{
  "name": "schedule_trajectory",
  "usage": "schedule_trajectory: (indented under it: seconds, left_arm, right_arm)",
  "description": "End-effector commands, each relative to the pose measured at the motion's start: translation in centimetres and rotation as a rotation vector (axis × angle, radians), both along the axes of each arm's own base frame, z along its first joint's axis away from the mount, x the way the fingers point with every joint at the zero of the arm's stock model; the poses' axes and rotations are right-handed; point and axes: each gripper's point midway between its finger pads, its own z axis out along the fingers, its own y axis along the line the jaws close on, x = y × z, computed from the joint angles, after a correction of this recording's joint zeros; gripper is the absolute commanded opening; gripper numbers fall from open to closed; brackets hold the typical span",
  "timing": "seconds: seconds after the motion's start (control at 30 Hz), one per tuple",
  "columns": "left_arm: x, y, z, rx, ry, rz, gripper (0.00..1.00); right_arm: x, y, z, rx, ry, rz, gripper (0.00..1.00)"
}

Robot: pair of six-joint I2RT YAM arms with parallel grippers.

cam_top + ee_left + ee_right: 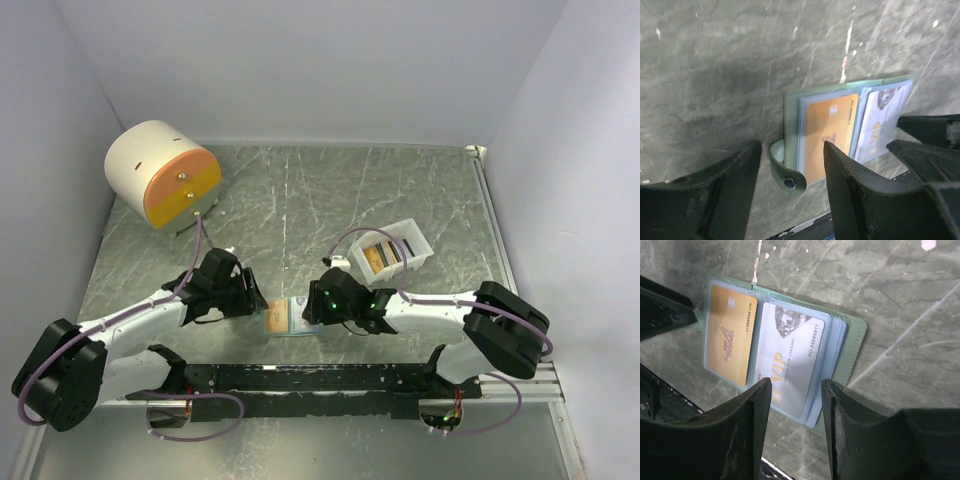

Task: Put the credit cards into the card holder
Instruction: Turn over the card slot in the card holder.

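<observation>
The card holder (288, 318) lies open and flat near the table's front edge, between my two grippers; it shows in the left wrist view (791, 107) and right wrist view (852, 342). An orange-gold card (827, 132) (730, 340) sits in its left pocket and a white-grey VIP card (879, 125) (790, 357) in its right pocket. Its snap tab (787, 180) curls up between my left fingers. My left gripper (792, 165) is open over the holder's left edge. My right gripper (796, 395) is open, empty, over the right pocket's near edge. More cards (380, 257) lie in the tray.
A small white tray (418, 243) stands behind the right gripper. A round cream-and-orange drawer cabinet (163, 175) stands at the back left. A black rail (300, 377) runs along the front edge, just below the card holder.
</observation>
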Motion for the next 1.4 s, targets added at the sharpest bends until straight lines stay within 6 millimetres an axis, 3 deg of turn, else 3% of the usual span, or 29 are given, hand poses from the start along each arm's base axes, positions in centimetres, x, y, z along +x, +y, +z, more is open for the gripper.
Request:
schedule_trajectory:
  seconds: [0.0, 0.1, 0.33, 0.57, 0.83, 1.0, 1.2, 1.37]
  left_arm:
    - [-0.9, -0.6, -1.0, -0.049, 0.022, -0.047, 0.63]
    - [-1.2, -0.7, -1.4, -0.052, 0.035, -0.056, 0.57]
    - [-1.4, -1.1, -0.9, -0.101, 0.018, -0.052, 0.22]
    - [-2.0, -1.6, -1.3, -0.133, 0.047, -0.063, 0.12]
    - [-2.0, -2.0, -1.0, -0.173, 0.035, -0.067, 0.12]
    - [-2.0, -2.5, -0.9, -0.191, 0.038, -0.089, 0.19]
    - [-1.5, -2.6, 0.4, -0.191, 0.012, -0.086, 0.28]
    - [-0.7, -2.1, 2.3, -0.166, -0.045, -0.069, 0.4]
  right_arm:
    - [0.6, 0.9, 0.2, 0.019, -0.002, -0.004, 0.46]
    - [0.5, 0.9, 0.0, 0.018, 0.007, -0.004, 0.45]
    - [-0.2, 3.2, 2.7, 0.206, 0.008, 0.042, 0.45]
    - [-0.4, 4.1, 3.1, 0.255, 0.029, 0.053, 0.46]
    - [-1.3, 6.0, 4.9, 0.364, 0.047, 0.131, 0.46]
    - [-1.6, 6.7, 5.2, 0.375, 0.055, 0.171, 0.46]
    - [0.2, 5.2, 5.5, 0.212, -0.04, 0.177, 0.46]
    - [3.8, 1.2, 5.7, -0.07, -0.162, 0.113, 0.45]
